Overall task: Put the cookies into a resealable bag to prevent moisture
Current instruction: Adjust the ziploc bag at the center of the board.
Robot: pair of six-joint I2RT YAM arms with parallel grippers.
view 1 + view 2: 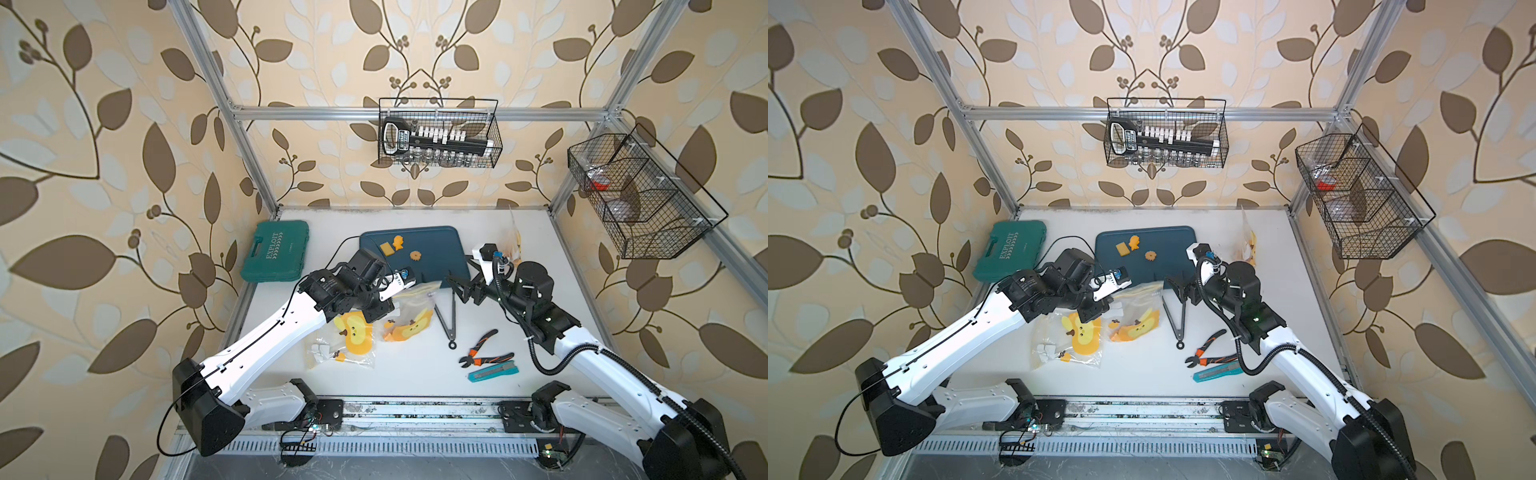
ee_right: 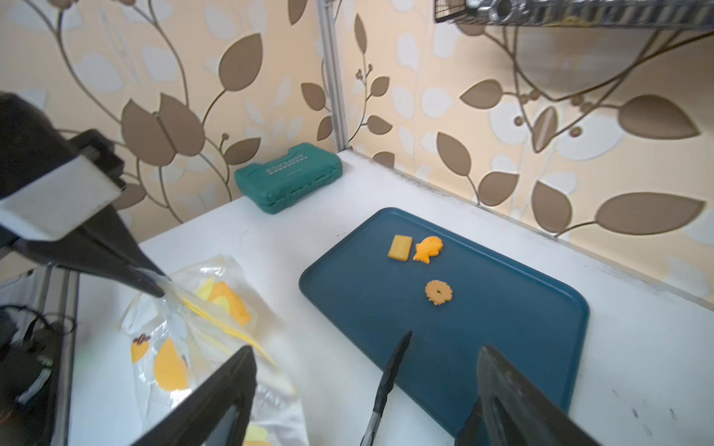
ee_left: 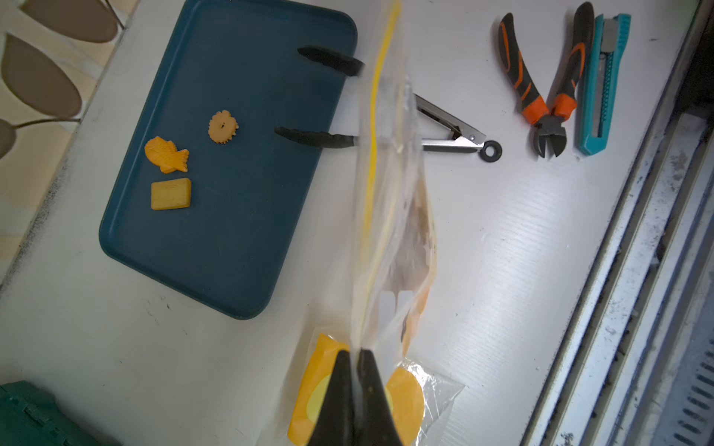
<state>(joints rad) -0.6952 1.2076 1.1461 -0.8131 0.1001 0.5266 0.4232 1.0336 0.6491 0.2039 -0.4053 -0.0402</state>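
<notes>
Three cookies (image 2: 428, 249) on the blue tray (image 2: 502, 328): one fish, one square, one flower, toward its far side. As for the right claw (image 2: 367, 349): hangs wide open and empty over the tray's near edge, with the single pair of tongs (image 3: 452, 143) lying well below it. Cookies ahead of this claw, farther back on the tray and a little toward the left arm's side. Long axis of the tongs: from ring end on the worktop (image 1: 407, 374) to two black tips on the tray, pointing toward the cookies; nearer to the right arm. As for the left claw (image 3: 356, 355): grips, fully closed, the edge of one resealable bag (image 3: 390, 193), held up just beside the tray. Two duck-print bags counted surely, this one and a second bag (image 1: 332, 349) flat on the worktop; small pieces inside, not countable.
</notes>
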